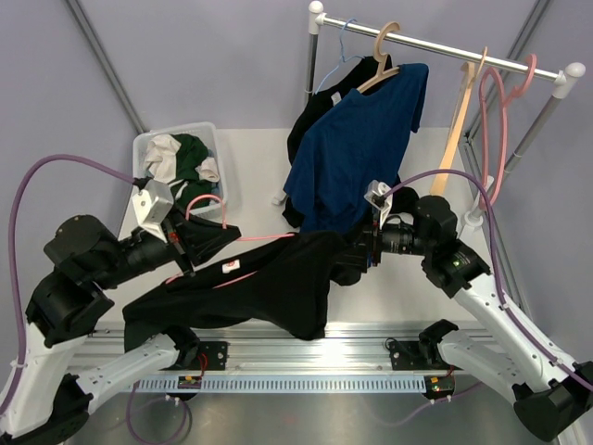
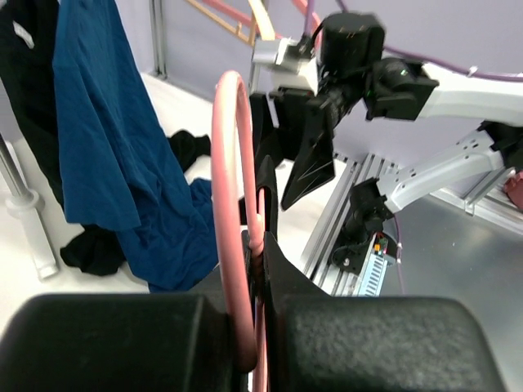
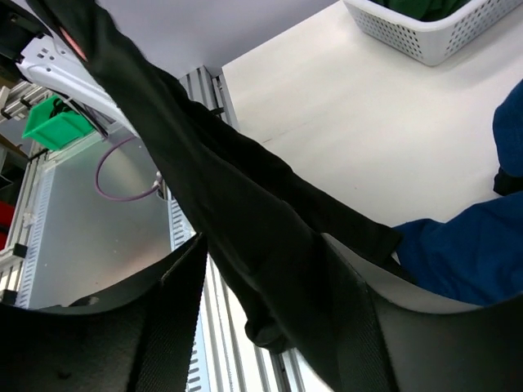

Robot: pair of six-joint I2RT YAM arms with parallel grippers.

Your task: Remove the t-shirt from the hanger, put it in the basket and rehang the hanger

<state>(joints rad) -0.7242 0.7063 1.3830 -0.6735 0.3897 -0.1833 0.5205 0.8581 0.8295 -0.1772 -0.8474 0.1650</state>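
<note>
Top external view puts the black t-shirt (image 1: 269, 283) on a 9-to-3 o'clock line over the counter (image 1: 255, 158), my left fingers (image 2: 282, 273) clamped on the pink hanger (image 2: 226, 229) at 9, my right fingers (image 3: 122, 327) astride the cloth at 3, grip uncertain.

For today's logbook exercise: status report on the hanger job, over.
Left gripper shut on pink hanger. Right gripper open around black t-shirt, not yet off hanger. Blue shirt close by.

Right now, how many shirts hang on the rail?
2: the blue shirt at the left end of the rail, and a black shirt behind it. Others may be hidden behind them.
</note>
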